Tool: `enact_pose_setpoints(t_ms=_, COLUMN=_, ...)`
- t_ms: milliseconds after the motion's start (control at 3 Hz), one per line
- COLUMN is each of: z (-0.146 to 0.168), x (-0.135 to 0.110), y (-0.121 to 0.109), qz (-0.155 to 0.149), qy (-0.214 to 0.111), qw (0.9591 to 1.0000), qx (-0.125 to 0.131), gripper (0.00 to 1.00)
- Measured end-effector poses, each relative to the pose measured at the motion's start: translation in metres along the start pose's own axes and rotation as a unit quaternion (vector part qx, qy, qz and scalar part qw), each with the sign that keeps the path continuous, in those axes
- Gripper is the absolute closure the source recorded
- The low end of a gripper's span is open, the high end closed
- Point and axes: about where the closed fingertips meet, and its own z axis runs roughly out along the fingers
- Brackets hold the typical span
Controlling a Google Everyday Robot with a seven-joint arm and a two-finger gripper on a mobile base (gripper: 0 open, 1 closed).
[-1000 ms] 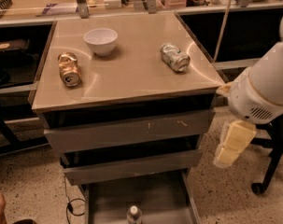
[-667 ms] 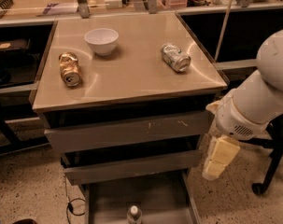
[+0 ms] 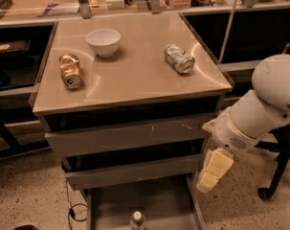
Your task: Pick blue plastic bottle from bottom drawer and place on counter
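The blue plastic bottle [image 3: 137,220] stands upright in the open bottom drawer [image 3: 159,207] at the lower edge of the view; only its white cap and shoulders show. My gripper [image 3: 210,175] hangs from the white arm at the right of the cabinet, above and to the right of the bottle, beside the drawer's right rail. It holds nothing. The beige counter [image 3: 135,75] tops the cabinet.
On the counter lie a gold can [image 3: 70,71] at left, a white bowl [image 3: 103,41] at the back and a crushed silver can [image 3: 179,58] at right. Two upper drawers [image 3: 130,138] are shut. A wooden bench [image 3: 39,6] runs behind. A chair base [image 3: 273,176] stands at right.
My arm has swung left and down, bringing the gripper closer to the cabinet's right side and lower toward the open bottom drawer. The bottle and cans have not moved.
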Motion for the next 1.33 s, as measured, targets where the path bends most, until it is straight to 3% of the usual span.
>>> enact_pose_setpoints(t_ms=333, z=0.042, x=0.009, y=0.006, qz=0.017, qy=-0.035, qw=0.9990, qx=-0.021, gripper=0.00)
enact_pose_setpoints(t_ms=667, z=0.115, x=0.023, y=0.005, qz=0.039, qy=-0.096, qw=0.9934, qx=-0.048, gripper=0.00)
enact_pose_setpoints(t_ms=1000, z=0.184, x=0.041, y=0.003, qz=0.078, qy=-0.156, qw=0.9819, qx=-0.074, gripper=0.00)
enact_pose_setpoints(t_ms=1333, z=0.184, x=0.041, y=0.003, qz=0.077, qy=-0.156, qw=0.9819, qx=-0.074, gripper=0.00)
